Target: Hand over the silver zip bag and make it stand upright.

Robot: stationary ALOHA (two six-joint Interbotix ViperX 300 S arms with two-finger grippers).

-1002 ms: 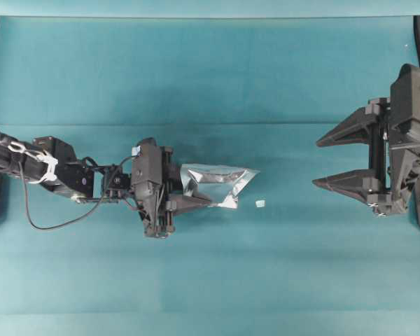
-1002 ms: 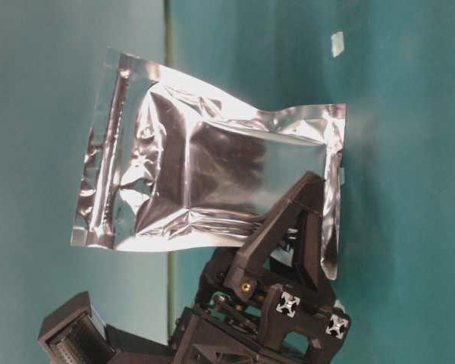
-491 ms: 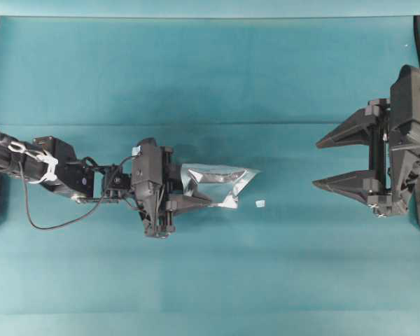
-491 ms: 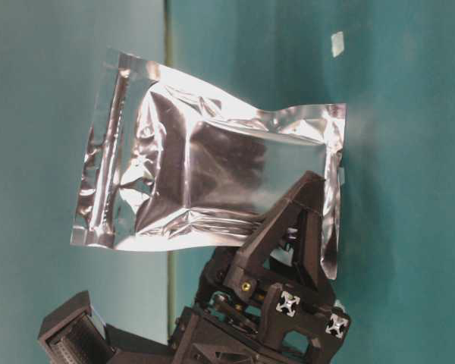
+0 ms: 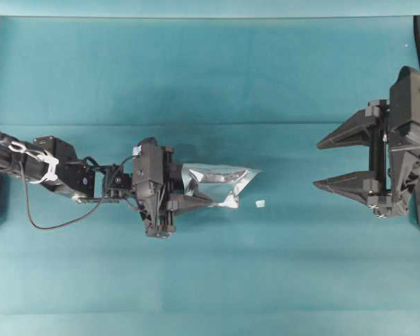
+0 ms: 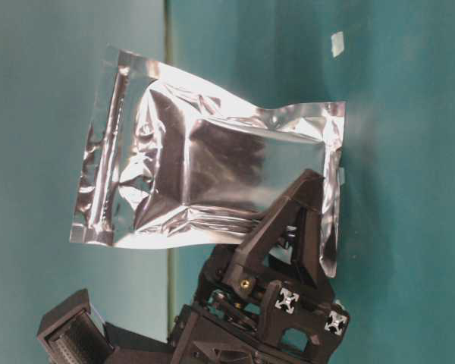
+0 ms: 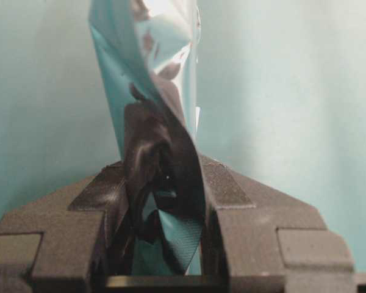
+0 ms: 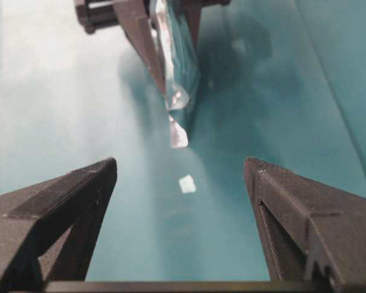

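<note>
tiny pale scrap (image 5: 260, 204) is seen on the teal table (image 5: 210, 70), between bag and right side | left gripper (image 5: 196, 187) is stretched flat from frame left, clamped on the silver zip bag (image 5: 217, 183), held mid-frame | right gripper (image 5: 325, 162) is spread wide, holding nothing, well apart at right edge

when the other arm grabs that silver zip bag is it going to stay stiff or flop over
Probably floppy: the silver zip bag is thin crinkled foil, already buckled where the left gripper pinches it. It looks flat and light, likely empty. The glossy film may slip in the right gripper.

A robot lab bench: two arms over a plain teal tabletop (image 5: 210, 70).
</note>
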